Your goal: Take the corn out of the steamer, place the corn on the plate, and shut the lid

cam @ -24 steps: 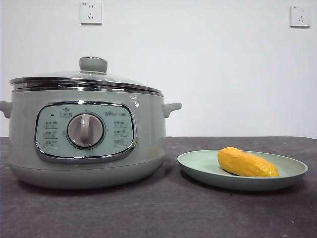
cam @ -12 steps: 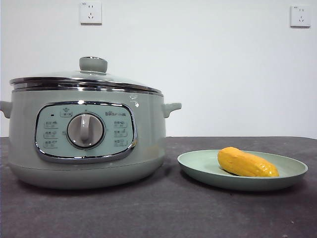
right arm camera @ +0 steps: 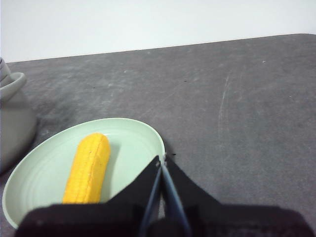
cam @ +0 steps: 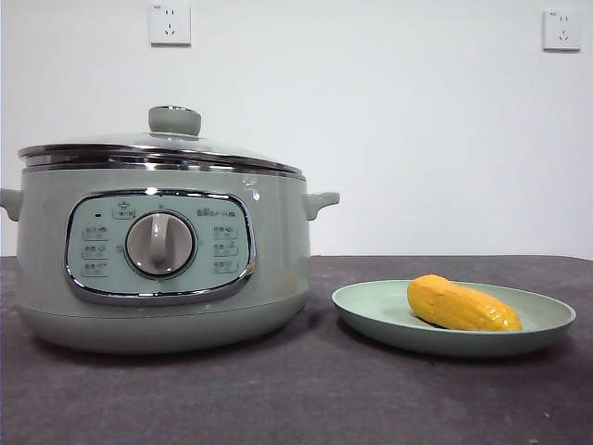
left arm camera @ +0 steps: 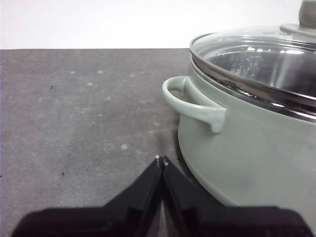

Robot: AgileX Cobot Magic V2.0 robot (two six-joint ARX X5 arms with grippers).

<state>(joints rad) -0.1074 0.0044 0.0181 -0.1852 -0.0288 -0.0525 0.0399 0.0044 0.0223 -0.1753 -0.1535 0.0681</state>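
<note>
The sage-green steamer (cam: 162,264) stands on the left of the table, and the glass lid (cam: 162,148) with its green knob rests closed on top of it. To its right lies the pale-green plate (cam: 547,320), and the yellow corn (cam: 460,304) lies on it. In the left wrist view my left gripper (left arm camera: 161,159) is shut and empty, low beside the steamer (left arm camera: 247,143) near its side handle (left arm camera: 192,101). In the right wrist view my right gripper (right arm camera: 162,159) is shut and empty at the rim of the plate (right arm camera: 133,143), beside the corn (right arm camera: 89,168). Neither arm shows in the front view.
The dark grey table (cam: 296,399) runs to a white wall with two wall sockets (cam: 170,23). The steamer's edge (right arm camera: 12,118) shows next to the plate in the right wrist view.
</note>
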